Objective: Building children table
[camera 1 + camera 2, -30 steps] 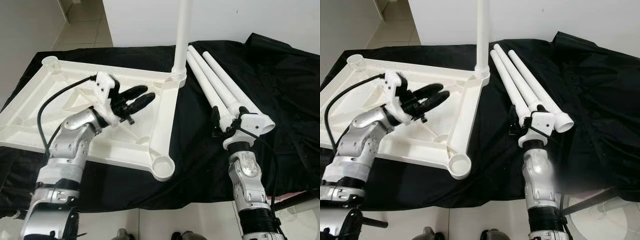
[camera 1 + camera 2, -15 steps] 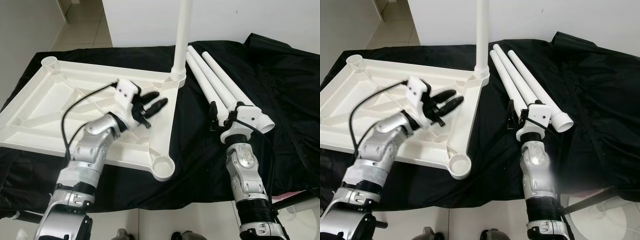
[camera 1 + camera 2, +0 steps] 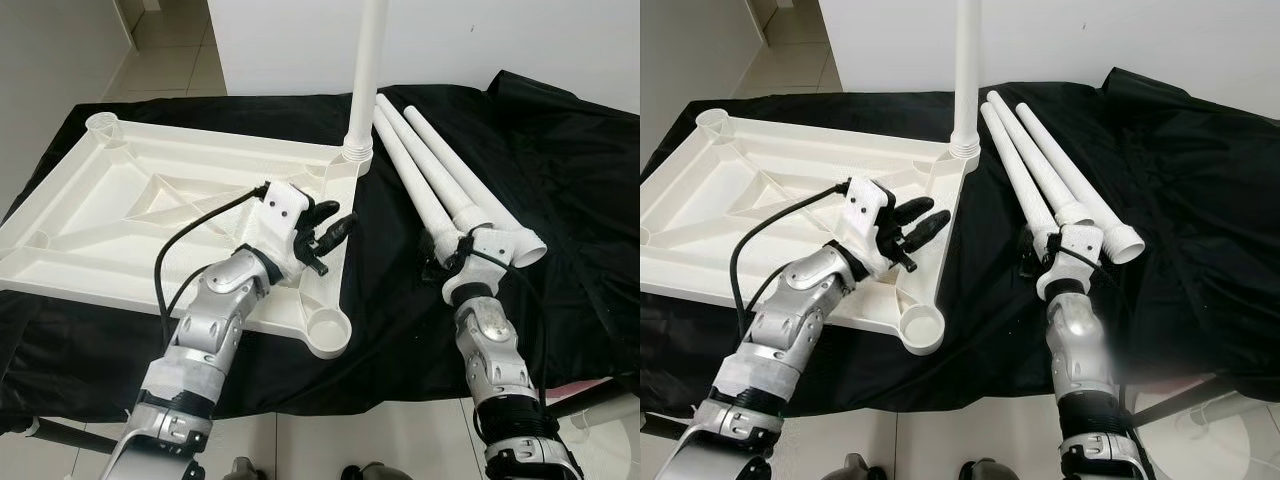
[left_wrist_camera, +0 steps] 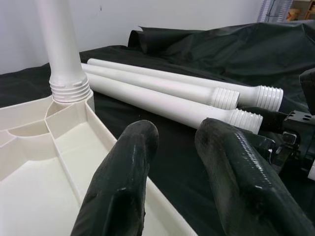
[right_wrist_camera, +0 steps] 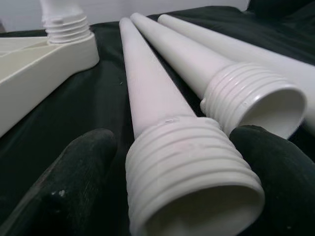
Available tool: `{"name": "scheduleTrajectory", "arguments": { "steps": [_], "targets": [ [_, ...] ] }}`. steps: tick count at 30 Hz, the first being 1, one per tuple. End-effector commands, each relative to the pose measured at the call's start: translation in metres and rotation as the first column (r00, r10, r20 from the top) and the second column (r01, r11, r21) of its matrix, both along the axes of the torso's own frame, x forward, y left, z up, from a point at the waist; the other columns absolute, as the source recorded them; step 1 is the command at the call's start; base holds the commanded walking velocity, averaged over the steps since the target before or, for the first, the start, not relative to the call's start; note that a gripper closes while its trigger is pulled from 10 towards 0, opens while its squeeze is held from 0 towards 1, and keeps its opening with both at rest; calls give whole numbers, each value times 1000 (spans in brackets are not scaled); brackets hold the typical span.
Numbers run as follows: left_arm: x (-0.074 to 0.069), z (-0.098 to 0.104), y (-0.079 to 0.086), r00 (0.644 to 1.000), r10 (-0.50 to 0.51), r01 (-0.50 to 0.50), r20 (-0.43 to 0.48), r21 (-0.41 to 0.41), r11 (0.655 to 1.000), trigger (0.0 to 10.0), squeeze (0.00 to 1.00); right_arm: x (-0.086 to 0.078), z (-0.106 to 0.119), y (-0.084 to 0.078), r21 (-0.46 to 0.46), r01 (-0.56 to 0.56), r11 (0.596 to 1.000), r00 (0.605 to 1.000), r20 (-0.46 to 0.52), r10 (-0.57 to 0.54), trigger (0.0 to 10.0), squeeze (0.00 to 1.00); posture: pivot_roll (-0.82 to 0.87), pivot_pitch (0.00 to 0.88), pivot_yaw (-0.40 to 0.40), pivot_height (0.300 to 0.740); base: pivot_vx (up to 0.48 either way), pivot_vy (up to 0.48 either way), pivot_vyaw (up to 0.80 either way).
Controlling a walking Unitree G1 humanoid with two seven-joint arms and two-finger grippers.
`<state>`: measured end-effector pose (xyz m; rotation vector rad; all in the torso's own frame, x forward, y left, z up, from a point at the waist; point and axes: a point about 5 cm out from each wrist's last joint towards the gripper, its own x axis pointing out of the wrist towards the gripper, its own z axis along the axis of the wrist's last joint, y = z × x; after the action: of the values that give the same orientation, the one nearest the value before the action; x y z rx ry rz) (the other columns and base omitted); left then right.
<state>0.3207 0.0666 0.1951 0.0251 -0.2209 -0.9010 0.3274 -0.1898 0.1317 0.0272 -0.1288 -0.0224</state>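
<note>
White plastic makes up every part of the children's table here, laid out on a bench draped in black cloth [image 3: 560, 160]. The tabletop [image 3: 120, 210] lies upside down on the robot's left half of the bench, ribs facing up, with a round socket at each corner that shows. One leg [image 3: 365, 70] already stands upright, screwed into the far corner socket nearest the middle of the bench. Three loose legs [image 3: 425, 165] lie side by side on the cloth to the right of the tabletop, touching or nearly so, threaded ends toward the robot.

The right tool [image 5: 172, 162] sits at the near end of these legs, its two black fingers [image 5: 64, 187] spread on either side of the threaded end of the leg closest to the tabletop [image 5: 162, 132]; whether the pads press on the threads cannot be told.

The left tool [image 3: 325, 228] hovers over the tabletop's right edge, between the upright leg and the near corner socket [image 3: 326, 330], its fingers [image 4: 123, 182] parted with nothing between them, pointing toward the loose legs.

Count: one tabletop, four legs, one mounted and three loose.
</note>
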Motion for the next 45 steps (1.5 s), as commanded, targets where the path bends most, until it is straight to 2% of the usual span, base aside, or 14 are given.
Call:
{"name": "scheduleTrajectory", "arguments": {
  "steps": [1, 9, 10, 16, 18, 19, 20, 21, 22, 26, 39, 40, 41, 45],
  "targets": [
    [0, -4, 1, 1000, 25, -25, -4, 16, 1000, 10000, 0, 0, -6, 1, 3, -21, 1000, 999, -32, 21, 10000, 0, -45, 86, -12, 740, 0, 0, 0],
    [6, -1, 3, 997, 75, -75, 1, 9, 997, 10000, 0, 11, -10, -5, -5, -58, 998, 996, -63, 58, 10000, 0, -51, 69, -13, 740, 0, 0, 0],
    [7, 0, 3, 996, 87, -88, 9, 14, 996, 10000, 0, 16, -10, -3, -3, -79, 997, 994, -77, 78, 10000, 0, -55, 69, -10, 740, 0, 0, 0],
    [10, 2, 4, 995, 96, -97, 18, 20, 995, 10000, 0, 22, -11, 2, -4, -121, 993, 988, -99, 120, 10000, 0, -55, 67, -10, 740, 0, 0, 0],
    [11, 3, 6, 994, 103, -103, 21, 23, 994, 10000, 0, 23, -14, 7, -17, -141, 990, 985, -107, 139, 8941, 0, -53, 66, -11, 740, 0, 0, 0],
    [11, 3, 6, 994, 103, -103, 21, 23, 994, 10000, 0, 23, -14, 7, -17, -141, 990, 985, -107, 139, 8941, 0, -53, 66, -11, 740, 0, 0, 0],
    [12, 4, 7, 994, 109, -110, 23, 22, 994, 10000, 0, 23, -16, 11, -20, -156, 988, 982, -108, 153, 2078, 0, -52, 66, -11, 740, 0, 0, 0],
    [12, 4, 7, 994, 110, -111, 23, 21, 994, 10000, 0, 23, -16, 12, -23, -156, 987, 982, -107, 153, 2078, 0, -52, 66, -11, 740, 0, 0, 0],
    [12, 4, 7, 994, 110, -111, 23, 21, 994, 10000, 0, 23, -16, 13, -12, -162, 987, 982, -101, 160, 314, 0, -50, 64, -11, 740, 0, 0, 0],
    [12, 4, 8, 993, 115, -115, 24, 20, 993, 10000, 0, 22, -17, 17, -2, -172, 985, 981, -92, 171, 0, 0, -48, 62, -11, 740, 0, 0, 0],
    [17, 5, 17, 988, 151, -153, 34, 33, 988, 10000, 0, 13, -21, 24, 34, -163, 986, 986, -24, 164, 0, 0, -50, 61, -8, 740, 0, 0, 0],
    [18, 6, 18, 987, 155, -156, 34, 32, 987, 10000, 0, 11, -21, 27, 35, -171, 985, 985, -16, 171, 4510, 0, -50, 61, -8, 740, 0, 0, 0],
    [18, 6, 20, 987, 158, -159, 26, 29, 987, 10000, 0, 9, -20, 29, 25, -179, 984, 984, 6, 179, 10000, 0, -50, 59, -10, 740, 0, 0, 0],
    [18, 6, 22, 987, 160, -161, 28, 28, 987, 10000, 0, 4, -17, 33, 14, -187, 982, 981, 48, 187, 10000, 0, -54, 56, -9, 740, 0, 0, 0]
  ]
}}
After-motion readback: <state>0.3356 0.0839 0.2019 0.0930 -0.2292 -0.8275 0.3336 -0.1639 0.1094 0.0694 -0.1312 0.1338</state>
